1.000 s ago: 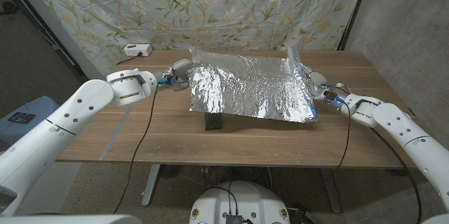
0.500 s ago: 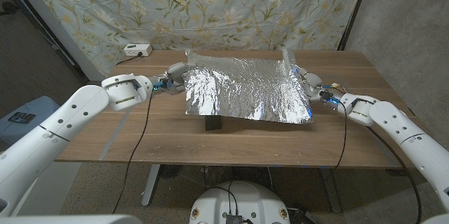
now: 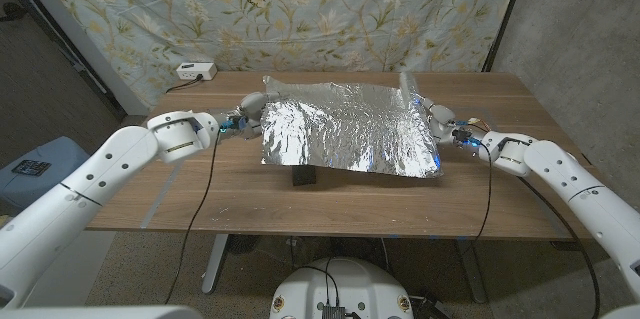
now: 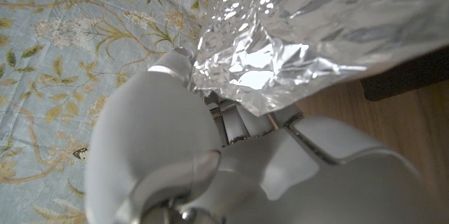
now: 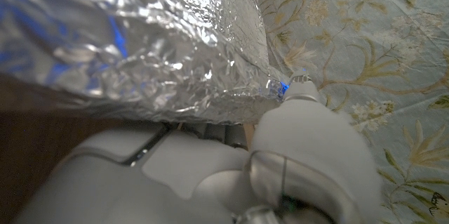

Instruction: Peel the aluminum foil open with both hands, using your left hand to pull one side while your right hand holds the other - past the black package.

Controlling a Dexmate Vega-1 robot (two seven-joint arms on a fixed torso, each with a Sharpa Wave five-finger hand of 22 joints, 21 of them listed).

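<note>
Flowered cloth [image 3: 300,9] hung behind the wooden table [image 3: 180,199]; no writing could be read. At the frame's middle, the aluminum foil [image 3: 345,134] was stretched wide over the black package [image 3: 303,175]. The left hand [image 3: 250,114] pinched its left edge; the right hand [image 3: 438,119] pinched its right edge. A white box [image 3: 195,71] sat at the table's upper left corner. Bare wood lay below the foil.

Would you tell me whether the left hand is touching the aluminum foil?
Touching: in the left wrist view the left hand grips the edge of the aluminum foil, with no gap between them.
</note>
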